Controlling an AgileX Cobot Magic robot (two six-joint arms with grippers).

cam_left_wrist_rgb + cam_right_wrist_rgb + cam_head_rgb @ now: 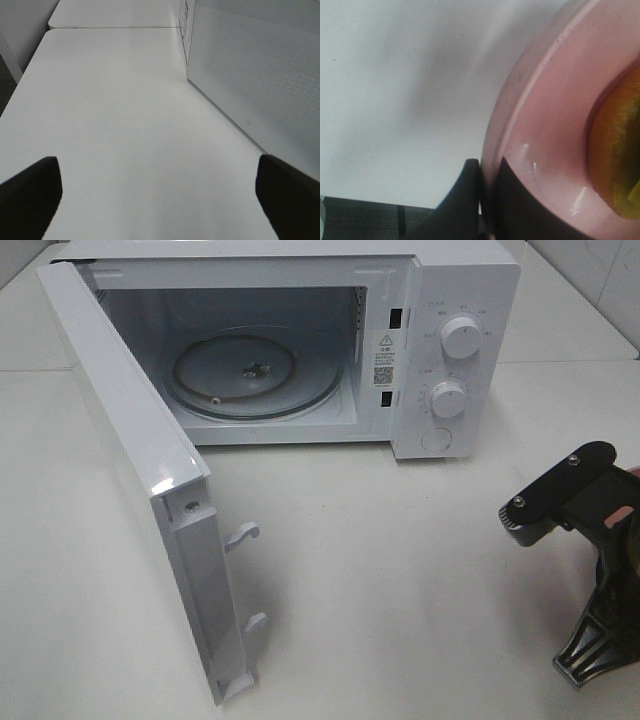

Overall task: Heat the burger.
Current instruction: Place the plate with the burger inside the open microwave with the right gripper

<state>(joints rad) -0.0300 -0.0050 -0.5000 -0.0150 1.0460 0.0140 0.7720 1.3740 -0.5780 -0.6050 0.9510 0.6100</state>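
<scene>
Right gripper (487, 167) pinched plate (545, 100) rim, burger (615, 150) aboard; left gripper (157, 187) gaped wide. Plate needed carrying level toward microwave (465, 280), far left.

The golden-brown burger (616, 145) sits on a pink plate (545, 115).

Microwave (440, 340) cavity faces front, mouth unobstructed; glass turntable (250, 370) bare. Door (130, 440) stands swung out along the left of the table (400, 560), a wall on that side. Two latch hooks (243, 535) jut from its free edge toward the middle.

Table surface in front of the mouth is free, from the door across to the right arm (590, 540). That arm fills the right edge, right gripper (487, 170) pinched on the pink plate (545, 100) rim.

Left gripper (160, 200), fingers wide, has bare table ahead; the door's outer face runs close alongside.
</scene>
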